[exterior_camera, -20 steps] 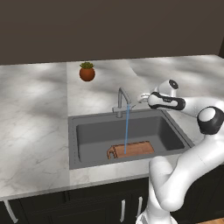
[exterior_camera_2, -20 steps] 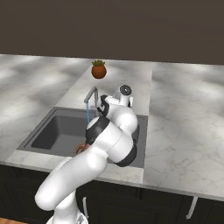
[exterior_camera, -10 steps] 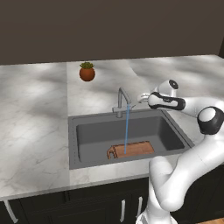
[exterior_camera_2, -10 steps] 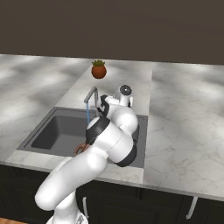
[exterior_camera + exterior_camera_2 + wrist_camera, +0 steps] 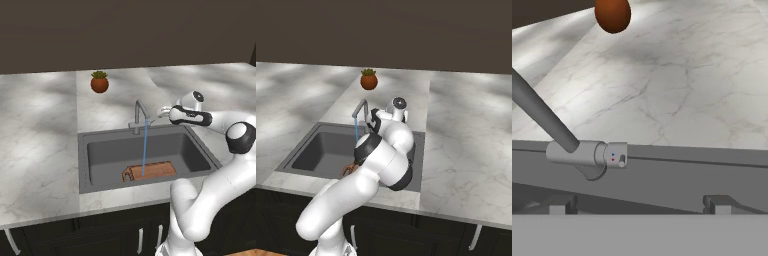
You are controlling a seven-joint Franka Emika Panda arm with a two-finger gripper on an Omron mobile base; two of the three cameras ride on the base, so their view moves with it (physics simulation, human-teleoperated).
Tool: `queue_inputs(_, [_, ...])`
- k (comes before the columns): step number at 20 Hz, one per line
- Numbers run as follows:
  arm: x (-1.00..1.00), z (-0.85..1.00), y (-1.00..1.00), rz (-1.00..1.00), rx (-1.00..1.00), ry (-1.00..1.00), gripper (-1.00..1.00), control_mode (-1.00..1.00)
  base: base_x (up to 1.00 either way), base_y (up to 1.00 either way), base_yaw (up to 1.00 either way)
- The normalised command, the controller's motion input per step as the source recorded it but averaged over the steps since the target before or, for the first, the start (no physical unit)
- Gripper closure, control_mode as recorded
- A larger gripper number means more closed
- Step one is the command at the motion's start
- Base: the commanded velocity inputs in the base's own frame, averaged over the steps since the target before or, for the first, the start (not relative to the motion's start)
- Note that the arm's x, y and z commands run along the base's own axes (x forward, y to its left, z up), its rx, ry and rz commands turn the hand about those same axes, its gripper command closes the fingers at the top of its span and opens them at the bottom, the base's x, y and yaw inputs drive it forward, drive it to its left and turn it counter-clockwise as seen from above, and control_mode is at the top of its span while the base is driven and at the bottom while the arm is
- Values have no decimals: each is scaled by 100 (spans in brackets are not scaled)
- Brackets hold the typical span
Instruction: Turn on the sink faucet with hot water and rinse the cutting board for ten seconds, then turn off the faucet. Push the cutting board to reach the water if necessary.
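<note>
One sink [image 5: 88, 165] – a dark grey rectangular basin with a lighter rim – is set into the white marble counter [image 5: 40, 130]. One sink faucet [image 5: 139, 116] stands at the middle of the sink's back rim, its bent spout reaching out over the basin. One stream of water [image 5: 144, 150] falls straight down from the spout. One cutting board [image 5: 152, 171] lies flat on the sink floor near the front wall, loop handle toward the sink's left side; the stream lands on it.

One gripper [image 5: 163, 112] hangs just beside the faucet, on the faucet's right, above the back rim of the sink. In the hand view the two tips stand far apart at the bottom edge – jaws wide, nothing between them – with the faucet's base and small side lever [image 5: 618, 159] ahead.

One potted plant in a reddish-brown round pot [image 5: 99, 82] sits on the counter well behind the sink, left of the faucet. Behind the counter is a dark brown wall [image 5: 125, 30]; below the sink's front are dark cabinet doors [image 5: 100, 235] with metal handles.
</note>
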Motion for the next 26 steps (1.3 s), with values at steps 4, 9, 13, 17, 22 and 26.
queue_inputs(4, [0,0,0,0,0,0,-100,-100,0,0,0])
queue_inputs(9, [0,0,0,0,0,0,-100,-100,0,0,0])
queue_inputs(13, [0,0,0,0,0,0,-100,-100,0,0,0])
queue_inputs(17, [0,0,0,0,0,0,-100,-100,0,0,0])
queue_inputs(22, [0,0,0,0,0,0,-100,-100,0,0,0])
queue_inputs(26, [0,0,0,0,0,0,-100,-100,0,0,0])
